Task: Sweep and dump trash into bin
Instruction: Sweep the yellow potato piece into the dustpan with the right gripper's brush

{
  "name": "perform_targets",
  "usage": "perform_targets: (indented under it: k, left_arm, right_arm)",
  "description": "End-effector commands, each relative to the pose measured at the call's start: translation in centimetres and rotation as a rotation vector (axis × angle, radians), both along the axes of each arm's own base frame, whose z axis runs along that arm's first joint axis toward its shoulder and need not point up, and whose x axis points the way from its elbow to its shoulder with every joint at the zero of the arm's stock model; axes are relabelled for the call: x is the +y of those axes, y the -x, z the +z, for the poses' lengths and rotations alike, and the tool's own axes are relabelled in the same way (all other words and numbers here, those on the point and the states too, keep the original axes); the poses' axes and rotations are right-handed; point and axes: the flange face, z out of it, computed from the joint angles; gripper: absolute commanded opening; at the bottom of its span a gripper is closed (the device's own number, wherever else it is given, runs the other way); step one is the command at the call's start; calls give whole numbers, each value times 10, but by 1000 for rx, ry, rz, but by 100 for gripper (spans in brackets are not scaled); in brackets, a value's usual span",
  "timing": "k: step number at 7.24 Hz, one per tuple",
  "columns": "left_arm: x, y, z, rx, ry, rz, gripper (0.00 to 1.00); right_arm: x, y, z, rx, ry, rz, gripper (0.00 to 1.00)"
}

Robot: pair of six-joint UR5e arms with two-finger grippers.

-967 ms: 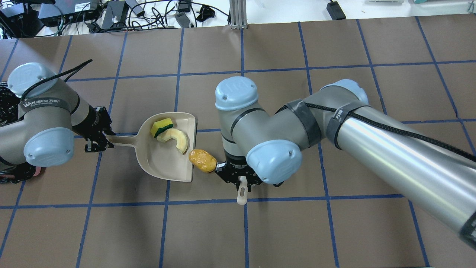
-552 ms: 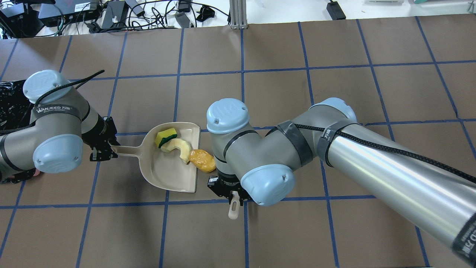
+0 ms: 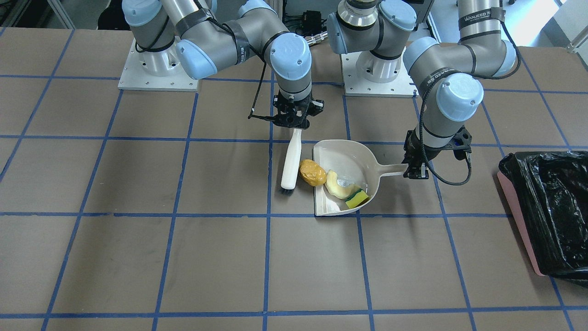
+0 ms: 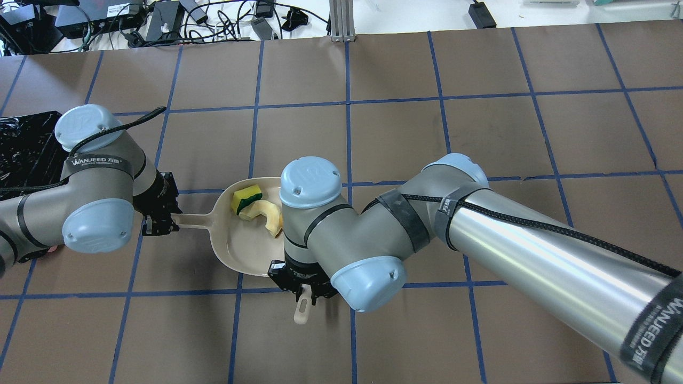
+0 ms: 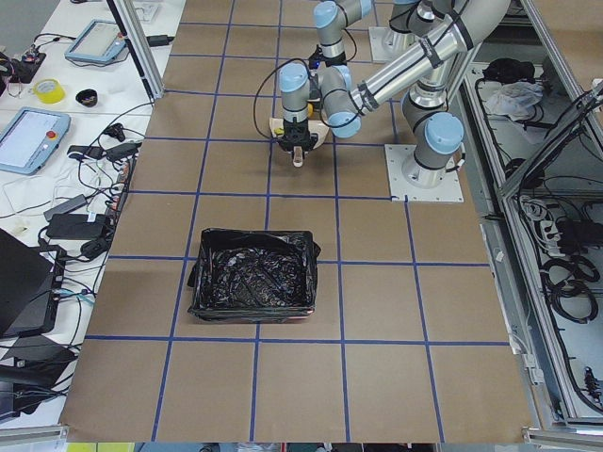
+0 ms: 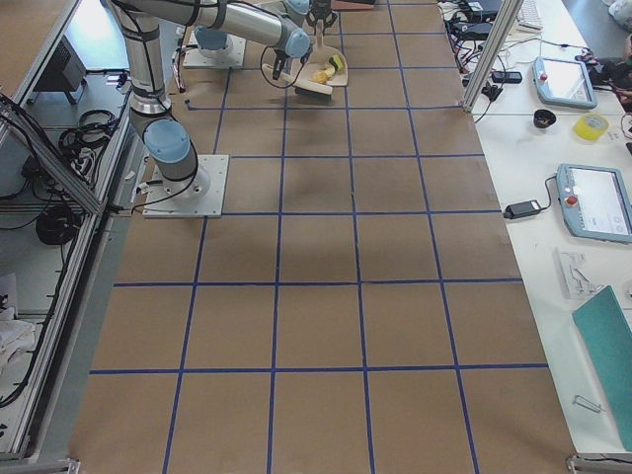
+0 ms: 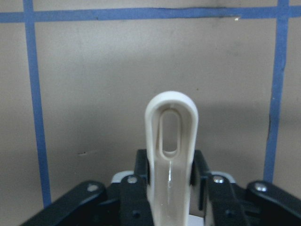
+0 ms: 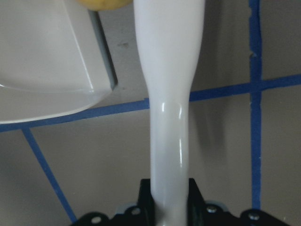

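Observation:
My left gripper [image 3: 415, 168] is shut on the handle of the beige dustpan [image 3: 345, 157]; the handle shows between its fingers in the left wrist view [image 7: 170, 141]. In the pan lie the cream melon slice [image 3: 337, 186] and the yellow-and-green sponge [image 3: 357, 198]. The yellow-brown potato [image 3: 313, 172] sits at the pan's open edge, between the pan and the brush [image 3: 291, 161]. My right gripper [image 3: 294, 122] is shut on the brush handle [image 8: 169, 94]. In the overhead view my right arm hides the potato. The pink bin [image 3: 519, 216] with its black bag stands apart, beyond my left arm.
The brown table has a blue tape grid. The bin also shows at the overhead view's left edge [image 4: 26, 144]. Cables and electronics [image 4: 160, 21] lie past the table's far edge. The arm bases [image 3: 158, 69] stand at the robot's side.
The dustpan has shifted right in the overhead view, toward the brush. My right arm has swung left and nearer with the brush. The potato now sits under that arm, at the pan's edge.

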Motion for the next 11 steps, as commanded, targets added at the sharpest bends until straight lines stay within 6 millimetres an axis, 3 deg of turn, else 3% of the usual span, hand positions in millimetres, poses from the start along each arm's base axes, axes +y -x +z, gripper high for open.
perform_targets:
  k: [1, 3, 7, 9, 10, 11]
  left_arm:
    - [1, 11, 2, -27, 2, 11, 0]
    - [2, 29, 1, -44, 3, 13, 0]
    - [-4, 28, -8, -18, -25, -88, 0]
    - [-8, 22, -8, -13, -36, -125, 0]
    - [-13, 17, -3, 20, -57, -137, 0]
    - [-18, 16, 3, 76, -125, -139, 0]
  right_arm:
    - [-2, -28, -1, -50, -4, 0, 0]
    - [-7, -45, 16, -64, 21, -34, 0]
    - [-12, -38, 19, -50, 17, -68, 0]
    - [-10, -13, 31, 48, 29, 31, 0]
    - [-16, 4, 49, 60, 37, 36, 0]
    - [-32, 34, 79, 59, 21, 28, 0]
